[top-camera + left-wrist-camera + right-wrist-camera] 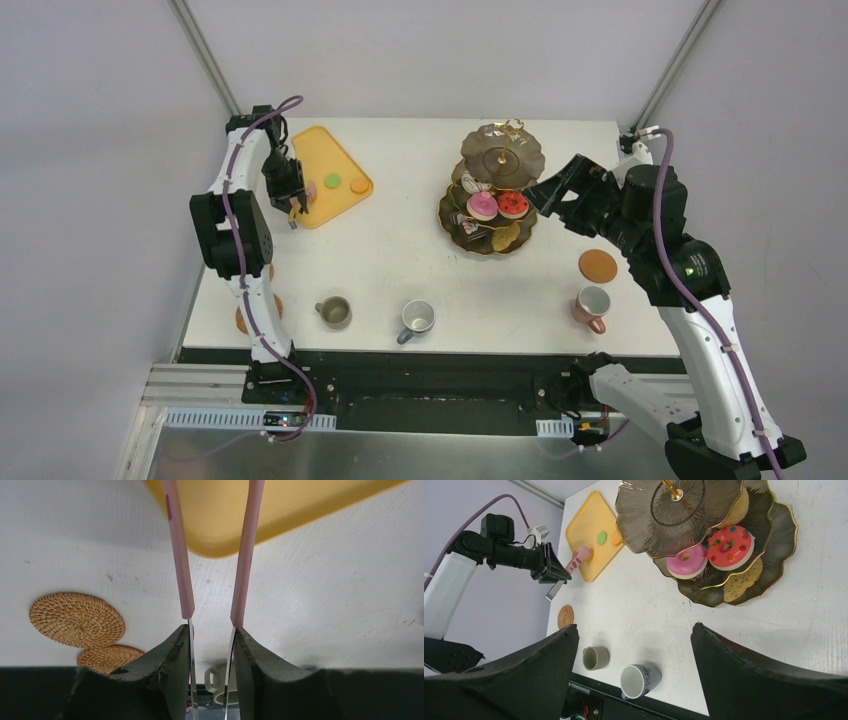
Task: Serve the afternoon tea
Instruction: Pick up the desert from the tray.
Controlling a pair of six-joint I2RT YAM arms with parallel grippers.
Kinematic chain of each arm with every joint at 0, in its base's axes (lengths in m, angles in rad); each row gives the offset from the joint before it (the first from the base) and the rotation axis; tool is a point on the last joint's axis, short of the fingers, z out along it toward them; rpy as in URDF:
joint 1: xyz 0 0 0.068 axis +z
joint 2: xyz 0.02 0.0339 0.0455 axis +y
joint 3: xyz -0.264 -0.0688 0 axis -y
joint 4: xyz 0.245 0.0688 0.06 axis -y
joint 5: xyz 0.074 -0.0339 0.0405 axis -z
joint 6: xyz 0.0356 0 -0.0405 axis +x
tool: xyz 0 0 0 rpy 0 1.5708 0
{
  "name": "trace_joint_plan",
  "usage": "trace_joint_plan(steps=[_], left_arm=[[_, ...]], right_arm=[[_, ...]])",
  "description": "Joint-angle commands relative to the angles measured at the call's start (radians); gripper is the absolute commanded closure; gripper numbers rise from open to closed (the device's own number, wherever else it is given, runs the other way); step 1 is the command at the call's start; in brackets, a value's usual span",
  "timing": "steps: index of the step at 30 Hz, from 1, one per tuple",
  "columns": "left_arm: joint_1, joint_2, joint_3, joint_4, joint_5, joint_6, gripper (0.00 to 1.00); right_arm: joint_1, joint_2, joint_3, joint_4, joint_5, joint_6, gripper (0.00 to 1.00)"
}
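**Top external view.** The left gripper [290, 198] is clamped on the pink-handled tongs [309, 190] at the near-left edge of the yellow-orange tray [310, 150]. The green macaron [332, 181] and an orange macaron [359, 185] lie on that tray just to the right of the tongs, on the side toward the three-tier stand [490, 160]. The left arm is far nearer to them. The right gripper [540, 197] hangs spread and empty beside the stand's right rim, well apart from the tray. The pink doughnut [482, 206] and the red doughnut [513, 204] sit side by side on the middle tier. The olive mug [333, 312], grey-blue mug [417, 319] and pink mug [592, 304] stand along the near edge, and one round coaster [598, 265] lies bare just beyond the pink mug.

**Left wrist view.** The fingers pinch the tongs' metal shanks. The two pink arms run straight ahead, slightly apart, out over the tray's rim. Their tips and the macarons fall outside this view. Two woven coasters [77, 619] lie on the table to the left.

**Right wrist view.** The jaws stand wide with nothing between them. The macarons show as small flat discs, a second orange one nearest the tongs' pink end. A short reach along the tongs' axis probably comes next, and such smooth rounds may slip when pinched.
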Motion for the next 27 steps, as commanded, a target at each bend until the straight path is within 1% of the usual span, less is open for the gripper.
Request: trace_joint_plan(steps=[1,11,20,27], left_arm=[[-0.010,0.005,0.007,-0.016,0.028,0.008,0.65],[-0.016,0.013,-0.003,-0.021,0.015,0.016,0.63],[-0.018,0.005,0.005,-0.020,-0.013,0.017,0.64],[-0.017,0.019,0.023,-0.027,0.006,0.018,0.63]], right_arm=[[-0.003,-0.016,0.006,0.033,-0.005,0.002,0.13],[-0.004,-0.014,0.004,0.033,-0.002,0.004,0.13],[-0.004,-0.008,0.005,0.033,-0.002,0.003,0.13],[-0.003,-0.008,0.004,0.036,-0.001,0.006,0.13]])
